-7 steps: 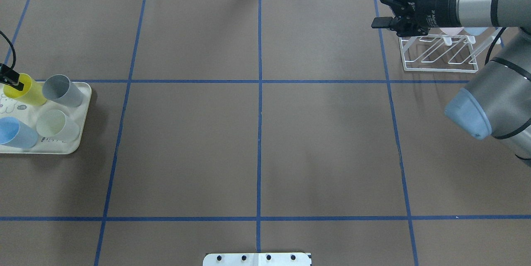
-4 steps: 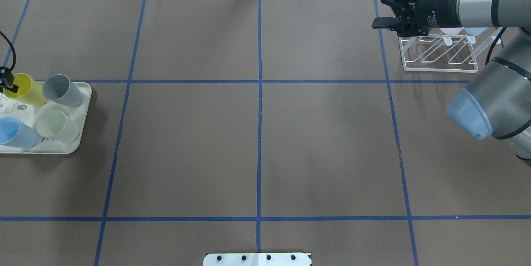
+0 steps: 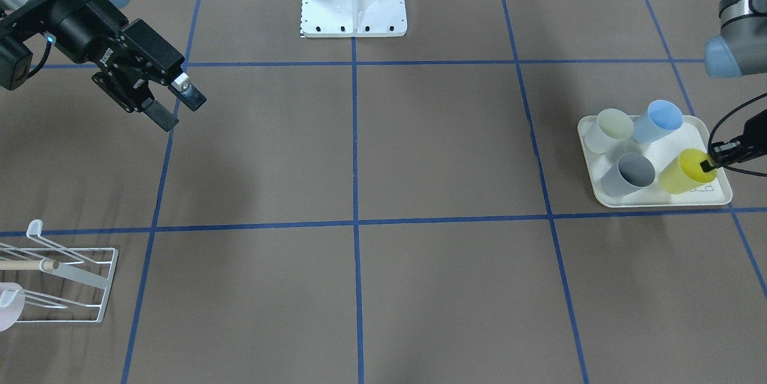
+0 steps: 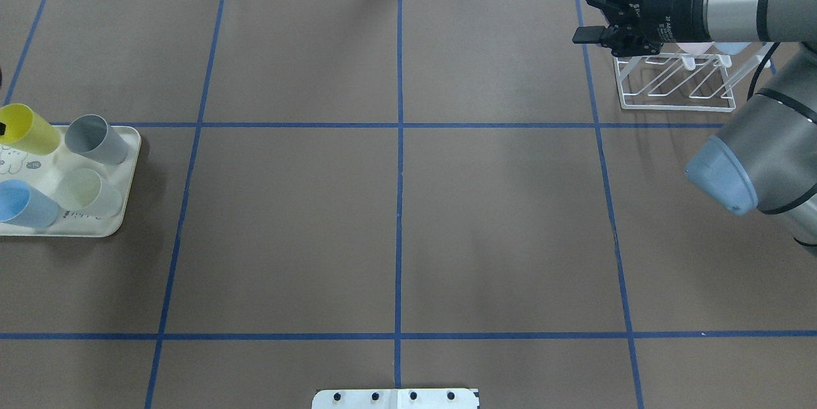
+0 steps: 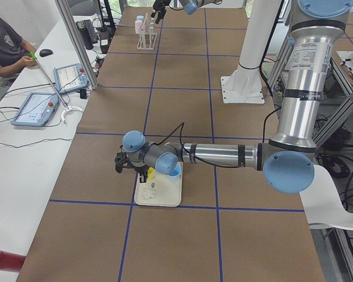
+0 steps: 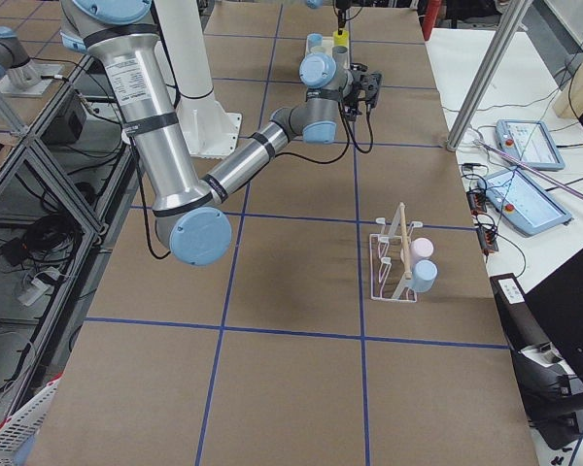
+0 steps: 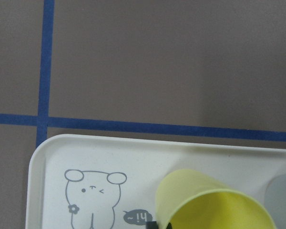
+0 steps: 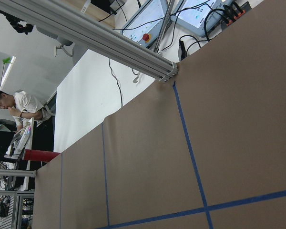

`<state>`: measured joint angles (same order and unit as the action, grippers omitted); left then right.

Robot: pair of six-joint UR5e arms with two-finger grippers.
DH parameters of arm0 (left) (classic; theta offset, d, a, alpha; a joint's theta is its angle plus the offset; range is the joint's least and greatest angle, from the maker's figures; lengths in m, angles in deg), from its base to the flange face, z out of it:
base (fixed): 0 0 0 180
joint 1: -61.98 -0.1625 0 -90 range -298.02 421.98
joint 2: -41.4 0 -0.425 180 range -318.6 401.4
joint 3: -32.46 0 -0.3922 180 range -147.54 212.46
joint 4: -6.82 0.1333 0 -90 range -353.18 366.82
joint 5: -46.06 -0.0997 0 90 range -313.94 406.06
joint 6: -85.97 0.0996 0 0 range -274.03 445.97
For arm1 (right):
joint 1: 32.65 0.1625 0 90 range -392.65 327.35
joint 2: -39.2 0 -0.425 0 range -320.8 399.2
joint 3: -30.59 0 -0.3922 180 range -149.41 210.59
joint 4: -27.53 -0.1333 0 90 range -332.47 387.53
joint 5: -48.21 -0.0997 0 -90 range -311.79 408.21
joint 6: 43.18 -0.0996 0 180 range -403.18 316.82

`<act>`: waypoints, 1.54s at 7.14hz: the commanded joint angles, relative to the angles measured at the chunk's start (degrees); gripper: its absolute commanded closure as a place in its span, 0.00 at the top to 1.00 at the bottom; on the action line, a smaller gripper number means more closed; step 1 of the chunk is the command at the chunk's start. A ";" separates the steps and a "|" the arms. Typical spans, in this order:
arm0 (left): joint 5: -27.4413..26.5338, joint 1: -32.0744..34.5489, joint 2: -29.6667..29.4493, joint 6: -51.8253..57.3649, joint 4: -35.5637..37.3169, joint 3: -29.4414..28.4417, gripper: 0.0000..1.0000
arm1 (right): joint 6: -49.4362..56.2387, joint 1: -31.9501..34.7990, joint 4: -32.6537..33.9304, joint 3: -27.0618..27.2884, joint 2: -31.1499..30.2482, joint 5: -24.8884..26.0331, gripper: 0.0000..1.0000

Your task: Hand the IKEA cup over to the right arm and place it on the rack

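Left hand is clamped on the rim of the yellow cup, one finger inside the mouth. I see the cup tilted over the cream tray at the left end of the counter. A grey cup, a blue cup and a pale green cup stand on the tray beside it. My right hand hangs above the counter with its fingers spread and empty, near the white rack, which carries a pink cup and a pale blue cup.
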<state>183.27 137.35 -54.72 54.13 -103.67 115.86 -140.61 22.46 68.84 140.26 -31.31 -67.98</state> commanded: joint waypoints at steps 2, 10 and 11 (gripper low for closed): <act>1.40 5.83 -0.38 3.43 24.10 17.44 0.00 | 0.22 0.00 0.00 -0.16 -0.24 0.00 1.00; 5.44 -2.40 -8.11 -37.56 19.44 34.90 0.00 | -7.83 -7.44 -6.27 -1.03 -0.06 0.17 1.00; 4.83 -4.78 -8.11 -47.33 11.52 34.64 0.00 | -10.83 -9.65 -11.29 -2.69 -0.06 0.61 1.00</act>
<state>188.52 135.72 -62.82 19.66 -81.87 150.80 -147.63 15.84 63.32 139.27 -31.39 -67.81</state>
